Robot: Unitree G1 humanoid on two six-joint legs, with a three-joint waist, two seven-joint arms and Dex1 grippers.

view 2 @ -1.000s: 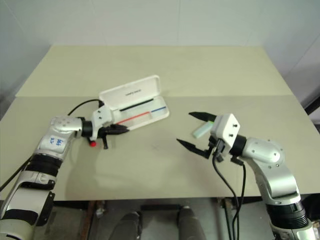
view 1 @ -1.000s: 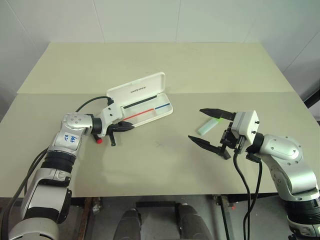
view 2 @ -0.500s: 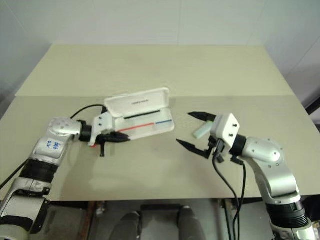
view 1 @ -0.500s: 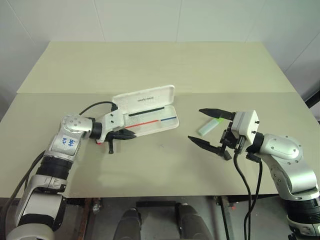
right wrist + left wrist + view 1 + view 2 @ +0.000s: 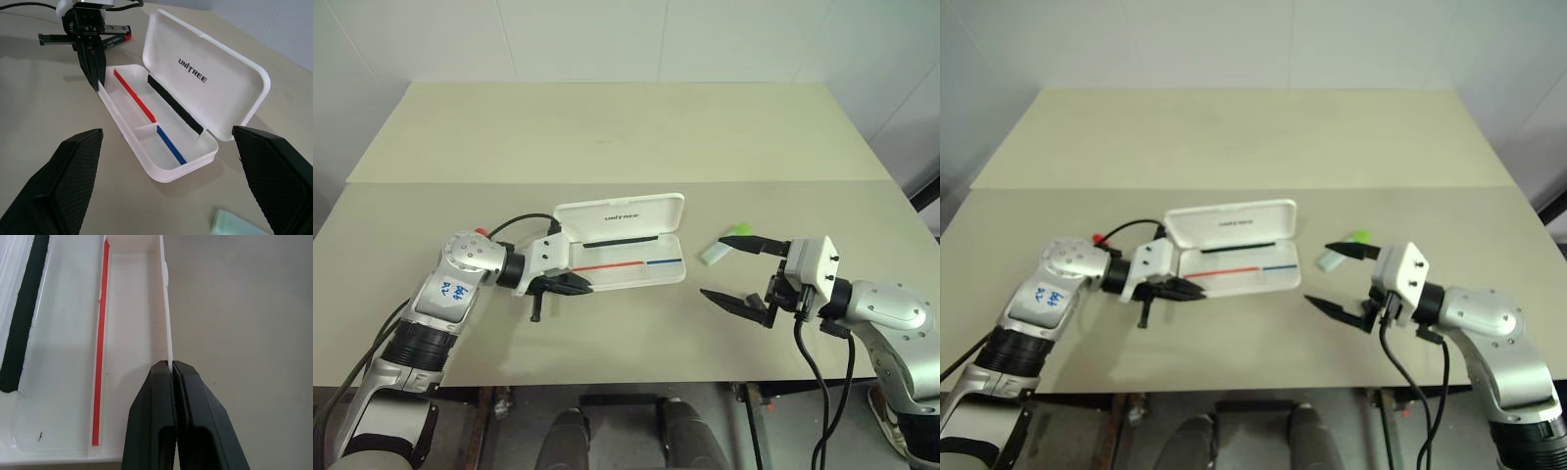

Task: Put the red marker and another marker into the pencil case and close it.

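Note:
The pencil case [image 5: 636, 262] lies open on the table, its lid [image 5: 621, 214] standing up with dark lettering on it and the tray showing a red-and-blue stripe. My left gripper [image 5: 583, 286] is shut on the tray's front wall at its left end, pinching the thin white edge [image 5: 169, 347]. The red marker [image 5: 124, 36] lies beyond my left wrist, only its red tip [image 5: 481, 232] peeking past the arm. The other marker [image 5: 722, 246], pale with a green cap, lies right of the case. My right gripper [image 5: 717, 266] hovers open beside it, its upper finger over the marker, holding nothing.
The table [image 5: 626, 137] is a plain beige surface with a seam running across it behind the case. A black cable [image 5: 514, 222] loops from my left wrist. The table's front edge [image 5: 607, 382] runs close below both arms.
My left gripper has dragged the case to the right and toward me, turning it squarer to the table edge. The red marker stayed behind. My right gripper has drawn back slightly to the right.

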